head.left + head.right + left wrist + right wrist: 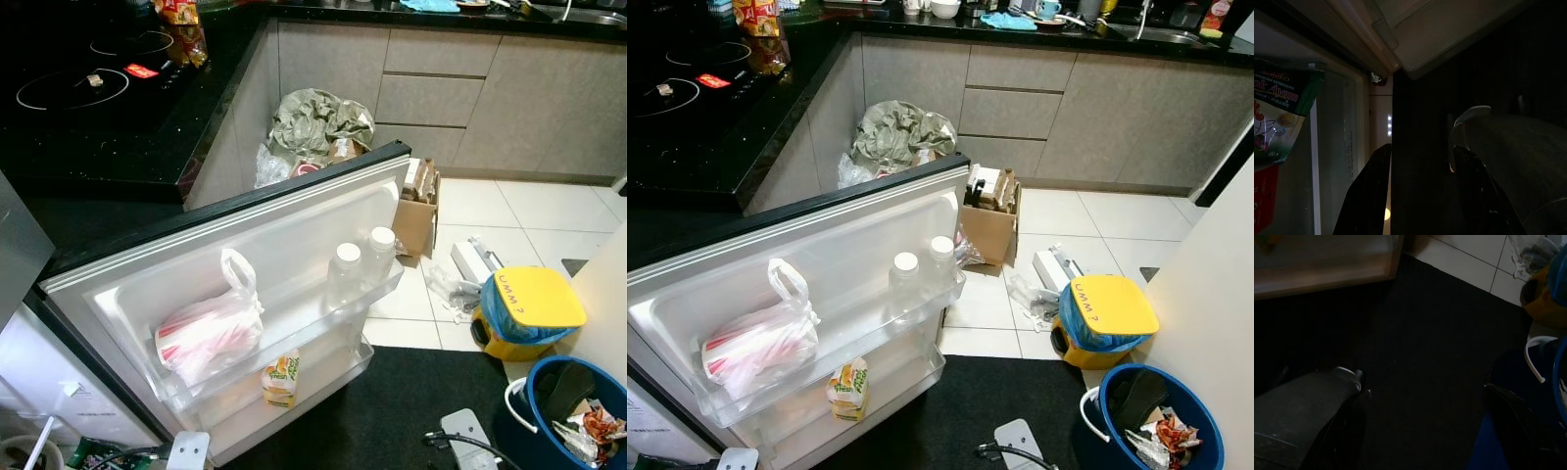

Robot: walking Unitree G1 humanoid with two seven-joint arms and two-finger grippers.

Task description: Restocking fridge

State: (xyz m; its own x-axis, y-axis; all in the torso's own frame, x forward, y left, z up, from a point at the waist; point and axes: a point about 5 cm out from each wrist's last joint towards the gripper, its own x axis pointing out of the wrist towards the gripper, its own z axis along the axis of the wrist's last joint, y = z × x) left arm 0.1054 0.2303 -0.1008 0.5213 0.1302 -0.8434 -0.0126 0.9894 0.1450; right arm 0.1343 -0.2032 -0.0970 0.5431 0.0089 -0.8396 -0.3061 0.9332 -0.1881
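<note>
The fridge door point(294, 230) stands swung open in front of me. Its upper shelf holds a white plastic bag point(208, 335) with something red and white inside, and two clear bottles with white caps point(361, 264). A small yellow juice carton point(281, 378) stands on the lower shelf. My left gripper point(1422, 149) hangs low by the door's bottom edge, open with nothing between its fingers; a green and red food packet point(1273, 122) lies near it. My right gripper point(1425, 391) is open over the black mat point(1420, 333).
A yellow-lidded bin point(529, 308) and a blue bucket of rubbish point(578, 411) stand on the right. A cardboard box point(419, 211) and a stuffed grey bag point(318, 122) sit behind the door. A black counter with a cooktop point(98, 88) runs along the left.
</note>
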